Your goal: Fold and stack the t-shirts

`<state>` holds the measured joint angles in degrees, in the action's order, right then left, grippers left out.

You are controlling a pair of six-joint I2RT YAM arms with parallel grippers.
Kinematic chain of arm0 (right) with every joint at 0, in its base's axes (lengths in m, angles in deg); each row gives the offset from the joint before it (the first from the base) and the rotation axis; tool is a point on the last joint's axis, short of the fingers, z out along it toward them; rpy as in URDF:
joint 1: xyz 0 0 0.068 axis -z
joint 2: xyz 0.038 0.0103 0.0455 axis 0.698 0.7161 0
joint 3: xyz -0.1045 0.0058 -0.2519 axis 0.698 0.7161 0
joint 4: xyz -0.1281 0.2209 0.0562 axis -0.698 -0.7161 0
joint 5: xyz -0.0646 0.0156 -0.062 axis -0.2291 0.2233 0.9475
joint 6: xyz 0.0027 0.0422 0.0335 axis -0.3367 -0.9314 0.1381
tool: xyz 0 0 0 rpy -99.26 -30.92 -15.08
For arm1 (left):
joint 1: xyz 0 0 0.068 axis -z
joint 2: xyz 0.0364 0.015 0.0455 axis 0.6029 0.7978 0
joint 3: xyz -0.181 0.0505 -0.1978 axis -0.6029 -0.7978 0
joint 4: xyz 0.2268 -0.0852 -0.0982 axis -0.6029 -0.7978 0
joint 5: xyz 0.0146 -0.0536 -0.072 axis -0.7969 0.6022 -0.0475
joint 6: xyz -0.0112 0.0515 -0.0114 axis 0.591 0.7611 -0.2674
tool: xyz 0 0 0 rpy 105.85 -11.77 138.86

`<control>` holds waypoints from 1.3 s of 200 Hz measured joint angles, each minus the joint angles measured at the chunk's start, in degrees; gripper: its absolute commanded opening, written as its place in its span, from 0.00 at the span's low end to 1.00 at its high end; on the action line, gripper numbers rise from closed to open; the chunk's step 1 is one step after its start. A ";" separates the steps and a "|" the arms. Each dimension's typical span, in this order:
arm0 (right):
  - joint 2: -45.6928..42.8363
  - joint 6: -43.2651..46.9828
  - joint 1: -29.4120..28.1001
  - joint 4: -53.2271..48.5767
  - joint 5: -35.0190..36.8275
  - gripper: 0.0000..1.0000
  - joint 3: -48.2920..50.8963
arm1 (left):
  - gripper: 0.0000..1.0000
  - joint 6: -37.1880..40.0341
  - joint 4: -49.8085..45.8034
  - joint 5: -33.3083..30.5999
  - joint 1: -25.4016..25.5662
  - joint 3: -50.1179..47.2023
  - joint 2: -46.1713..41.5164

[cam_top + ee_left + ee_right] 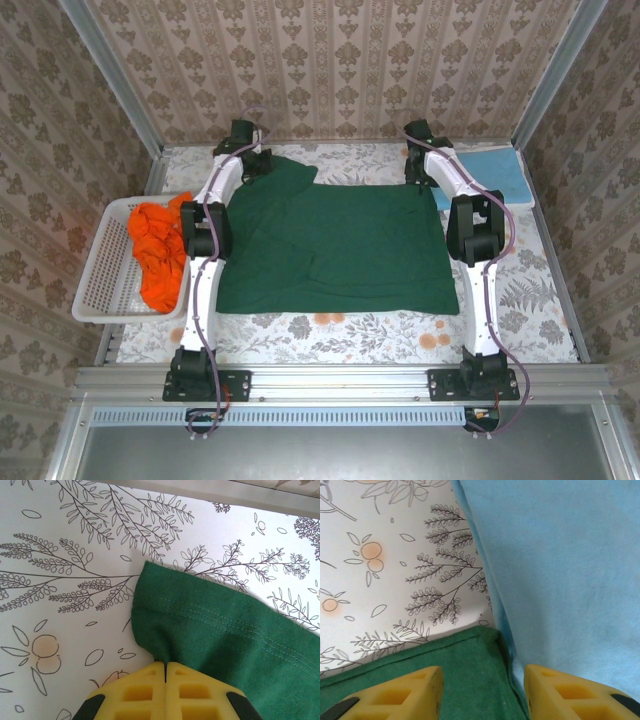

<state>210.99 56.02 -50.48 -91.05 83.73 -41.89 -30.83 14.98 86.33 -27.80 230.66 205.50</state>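
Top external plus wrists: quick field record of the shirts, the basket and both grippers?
dark green t-shirt: spread wide over the middle of the table
left gripper: shut on a hemmed edge of the green shirt, far left
right gripper: open, fingers either side of the green shirt's far-right corner, not clamped
light blue t-shirt: folded flat at the far right, right beside that corner
orange t-shirts: bunched in the basket
basket: white lattice, at the table's left edge

Lab booth: wallpapered panels (330, 60), aluminium frame (340, 382)
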 measured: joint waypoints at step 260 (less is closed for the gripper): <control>7.93 1.97 0.17 -9.42 -0.98 0.00 -13.42 | 0.00 0.04 5.97 0.85 0.00 -10.82 -5.51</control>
<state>218.93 57.99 -50.31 -100.47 82.75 -55.31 -30.79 20.95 87.18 -27.80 219.84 200.00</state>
